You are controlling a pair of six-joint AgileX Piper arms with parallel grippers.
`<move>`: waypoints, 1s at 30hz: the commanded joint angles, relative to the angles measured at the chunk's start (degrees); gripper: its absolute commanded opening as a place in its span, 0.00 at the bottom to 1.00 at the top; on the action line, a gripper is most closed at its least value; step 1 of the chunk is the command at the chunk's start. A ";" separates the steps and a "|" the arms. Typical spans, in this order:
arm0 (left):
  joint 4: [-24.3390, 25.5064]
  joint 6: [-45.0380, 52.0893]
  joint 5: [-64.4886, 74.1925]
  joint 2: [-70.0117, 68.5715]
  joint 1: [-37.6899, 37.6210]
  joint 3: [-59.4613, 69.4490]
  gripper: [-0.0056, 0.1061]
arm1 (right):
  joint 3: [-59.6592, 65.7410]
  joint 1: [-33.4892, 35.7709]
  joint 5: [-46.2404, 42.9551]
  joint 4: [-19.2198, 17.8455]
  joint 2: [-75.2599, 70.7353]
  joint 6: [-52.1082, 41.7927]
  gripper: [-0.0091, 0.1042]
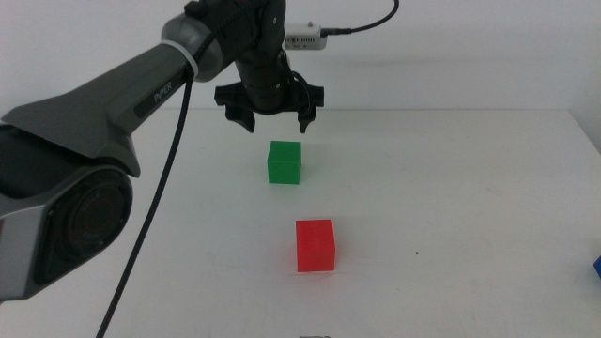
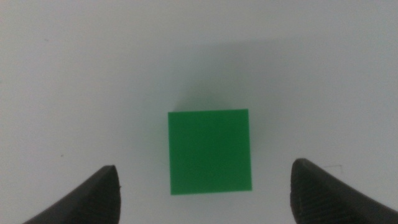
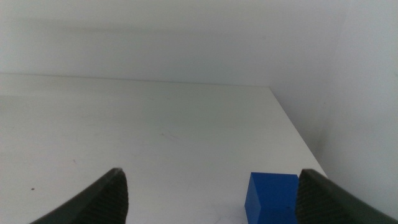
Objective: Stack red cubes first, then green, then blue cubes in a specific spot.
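While cut off: blue cube (image 1: 597, 267) at the tabletop's (image 1: 451, 188) right edge.
Left gripper (image 1: 273, 117): jaws wide above green cube (image 1: 285, 162).
Right gripper (image 3: 211, 199): jaws wide.
Red cube (image 1: 315, 245): nearer the front edge.

You see a plain matte green cube (image 1: 285, 161) on the white tabletop (image 1: 451, 207); nearer you than that green cube sits a plain bright-red cube (image 1: 315, 245), and far to its right a deep-blue cube (image 3: 271, 196). Dark jaws frame it.
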 commanded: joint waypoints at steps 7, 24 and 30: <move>-3.13 2.00 -4.40 -0.55 1.16 -2.12 0.89 | -1.07 -0.35 -4.14 -0.82 -1.11 -0.48 0.89; -3.62 2.43 -7.96 3.81 1.26 -2.12 0.80 | -1.07 -0.35 -4.14 -0.82 -1.11 -0.48 0.89; -3.92 2.43 -7.74 4.11 1.26 -2.12 0.54 | -1.07 -0.35 -4.14 -0.82 -1.11 -0.48 0.89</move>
